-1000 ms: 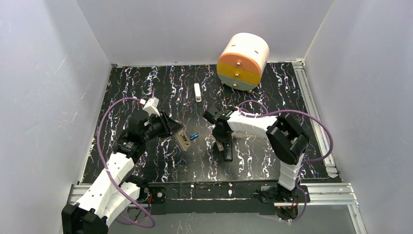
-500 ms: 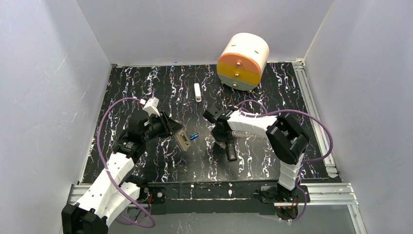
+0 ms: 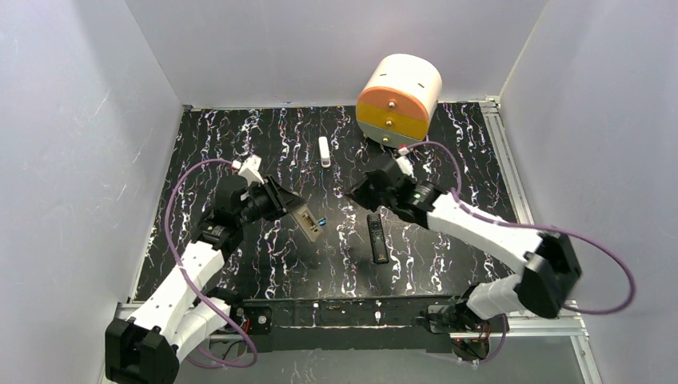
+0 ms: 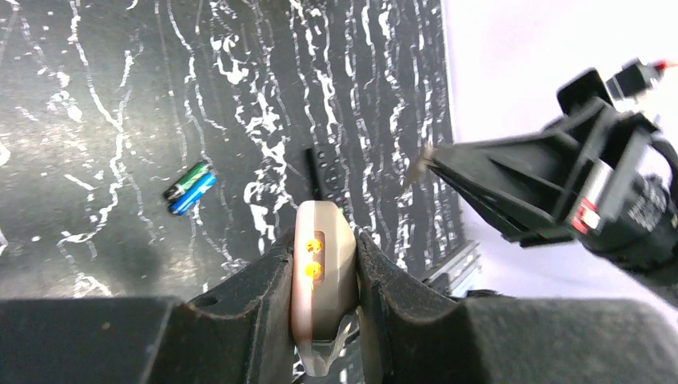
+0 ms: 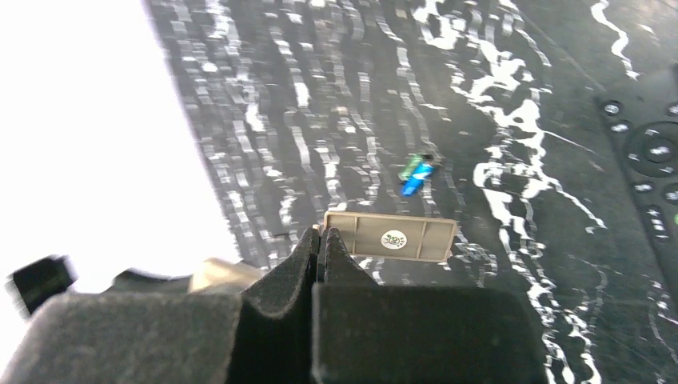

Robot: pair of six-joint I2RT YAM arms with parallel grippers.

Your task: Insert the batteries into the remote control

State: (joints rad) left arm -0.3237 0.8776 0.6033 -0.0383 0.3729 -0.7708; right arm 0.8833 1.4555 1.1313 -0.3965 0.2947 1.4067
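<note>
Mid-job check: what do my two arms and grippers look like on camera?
Both the left arm and right arm have white shells with black joints, each trailed by a looping purple cable. The fingers are matte black wedges; the right gripper carries a small red-and-white label on its body.

- Remote control [image 4: 322, 280]: lower end hidden between the fingers of the left gripper [image 4: 323, 240]; display face out of sight.
- Black remote [image 5: 652, 160]: cut off by the frame edge, right of the right gripper [image 5: 321, 234].
- Batteries [image 5: 416, 174]: blurred, ahead of the fingertips.
</note>
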